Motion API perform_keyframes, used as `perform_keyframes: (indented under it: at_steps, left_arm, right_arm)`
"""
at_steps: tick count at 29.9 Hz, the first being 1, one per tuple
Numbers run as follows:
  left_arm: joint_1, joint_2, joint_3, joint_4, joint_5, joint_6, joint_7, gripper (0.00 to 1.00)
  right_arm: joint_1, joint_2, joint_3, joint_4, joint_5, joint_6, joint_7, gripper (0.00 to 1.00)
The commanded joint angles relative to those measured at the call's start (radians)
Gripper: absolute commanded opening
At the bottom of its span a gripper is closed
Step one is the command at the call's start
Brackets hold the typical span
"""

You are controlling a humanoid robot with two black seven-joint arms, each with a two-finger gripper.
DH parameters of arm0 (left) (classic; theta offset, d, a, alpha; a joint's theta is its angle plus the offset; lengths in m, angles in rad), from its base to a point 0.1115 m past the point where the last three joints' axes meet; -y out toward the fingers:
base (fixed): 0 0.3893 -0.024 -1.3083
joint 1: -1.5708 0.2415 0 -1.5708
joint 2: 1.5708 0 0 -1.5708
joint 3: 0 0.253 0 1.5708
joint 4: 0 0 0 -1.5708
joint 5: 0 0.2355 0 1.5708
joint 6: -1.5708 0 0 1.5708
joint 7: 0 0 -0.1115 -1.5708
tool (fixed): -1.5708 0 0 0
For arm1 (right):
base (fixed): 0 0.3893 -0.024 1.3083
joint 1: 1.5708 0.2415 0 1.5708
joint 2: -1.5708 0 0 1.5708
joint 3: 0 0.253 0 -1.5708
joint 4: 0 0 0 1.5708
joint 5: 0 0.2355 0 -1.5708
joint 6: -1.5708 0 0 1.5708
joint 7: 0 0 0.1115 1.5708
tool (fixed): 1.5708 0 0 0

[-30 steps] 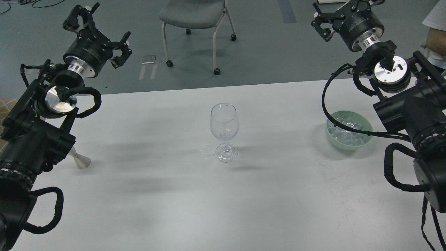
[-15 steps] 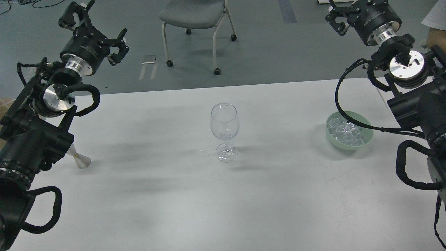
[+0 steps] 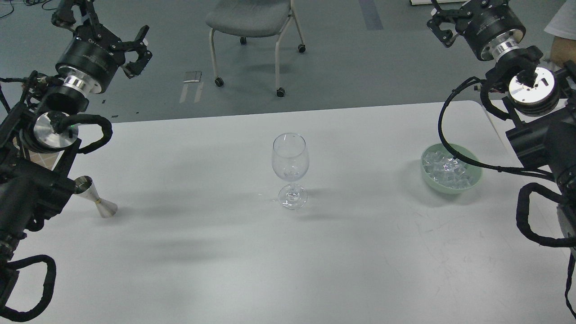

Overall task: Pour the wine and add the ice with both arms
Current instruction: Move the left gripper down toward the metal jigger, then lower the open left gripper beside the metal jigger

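A clear stemmed wine glass stands upright at the middle of the white table. I cannot make out any wine in it. A pale green bowl at the right holds many small clear ice cubes. A small metal jigger stands at the left, beside my left arm; what it holds is not visible. My left gripper is open and empty, raised past the table's far left edge. My right gripper is open and empty, raised at the top right and partly cut off by the frame.
A grey wheeled chair stands on the floor beyond the table's far edge. Looped black cables hang from both arms; one passes just above the green bowl. A person's arm shows at the far right edge.
Both arms have lifted and swung outward, away from the table's middle. The left arm has moved off the jigger, so its top now shows. The glass and bowl have not moved.
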Motion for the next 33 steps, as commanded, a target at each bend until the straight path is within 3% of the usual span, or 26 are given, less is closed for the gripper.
perform_keyframes:
  at_steps: [1, 10, 17, 19, 25, 33]
  left_arm:
    - [0.100, 0.074, -0.010, -0.135, -0.042, 0.004, -0.001, 0.98]
    - [0.430, 0.189, -0.170, -0.387, -0.125, 0.024, -0.004, 0.98]
    - [0.720, 0.188, -0.344, -0.593, -0.252, 0.029, 0.002, 0.98]
    - [0.852, 0.148, -0.402, -0.637, -0.317, 0.039, 0.011, 0.98]
    - [1.063, 0.058, -0.514, -0.692, -0.329, 0.029, 0.024, 0.98]
    - [1.222, -0.044, -0.553, -0.708, -0.332, 0.010, 0.027, 0.98]
  right_arm:
    - [0.000, -0.010, 0.002, 0.001, 0.000, -0.001, 0.000, 1.00]
    - [-0.019, -0.021, 0.002, 0.005, 0.000, -0.002, 0.000, 1.00]
    - [-0.080, -0.024, 0.003, 0.081, 0.000, -0.005, -0.002, 1.00]
    - [-0.096, -0.038, 0.005, 0.103, 0.000, -0.007, 0.000, 1.00]
    - [-0.112, -0.052, 0.012, 0.103, 0.002, -0.013, 0.000, 1.00]
    - [-0.129, -0.052, 0.012, 0.104, 0.002, -0.013, 0.000, 1.00]
